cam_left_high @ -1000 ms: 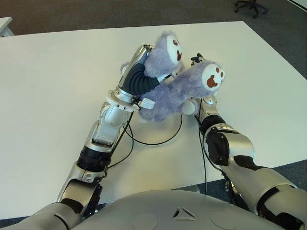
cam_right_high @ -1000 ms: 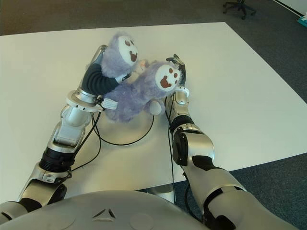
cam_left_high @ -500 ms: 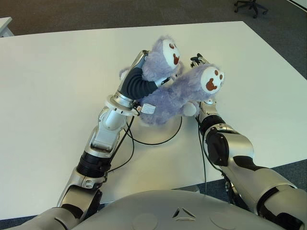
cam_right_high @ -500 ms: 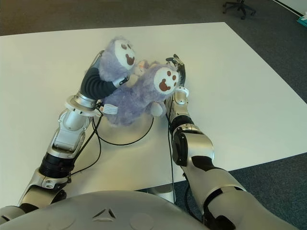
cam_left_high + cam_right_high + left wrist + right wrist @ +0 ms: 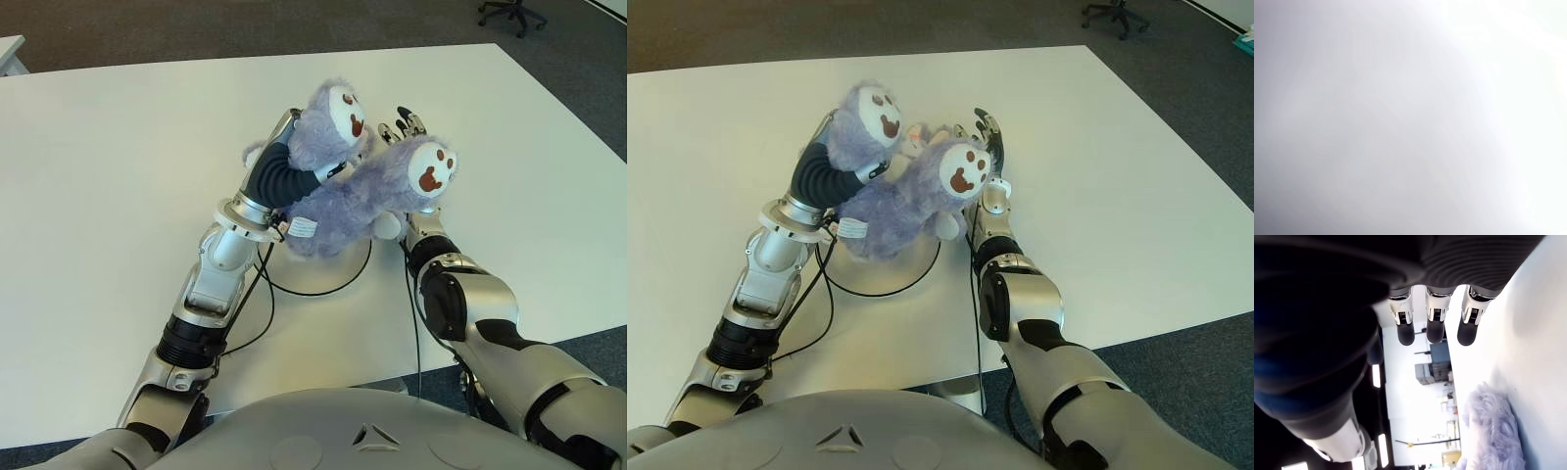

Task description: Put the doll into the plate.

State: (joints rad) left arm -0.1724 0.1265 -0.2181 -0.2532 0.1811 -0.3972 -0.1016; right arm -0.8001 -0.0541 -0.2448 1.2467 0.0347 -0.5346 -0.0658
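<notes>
A fluffy purple doll [image 5: 343,201] with white, brown-printed soles lies over a white plate [image 5: 328,276] whose thin dark rim shows as an arc beneath it. My left hand [image 5: 286,132] is buried in the fur under the doll's raised leg and is shut on it; its fingers are hidden, and the left wrist view is a pale blur. My right hand [image 5: 407,122] stands behind the doll's other foot on the right side, open, with straight fingers [image 5: 1432,330] holding nothing. In the right wrist view, purple fur of the doll [image 5: 1493,431] shows beyond the fingertips.
The white table [image 5: 118,196] spreads wide on both sides, with its front edge close to my body. Black cables [image 5: 245,313] hang along my left forearm. An office chair [image 5: 509,12] stands on the dark carpet beyond the far right corner.
My left arm has sunk a little and brought the doll's body lower over the plate. The right hand's fingers have straightened and spread behind the doll's foot.
</notes>
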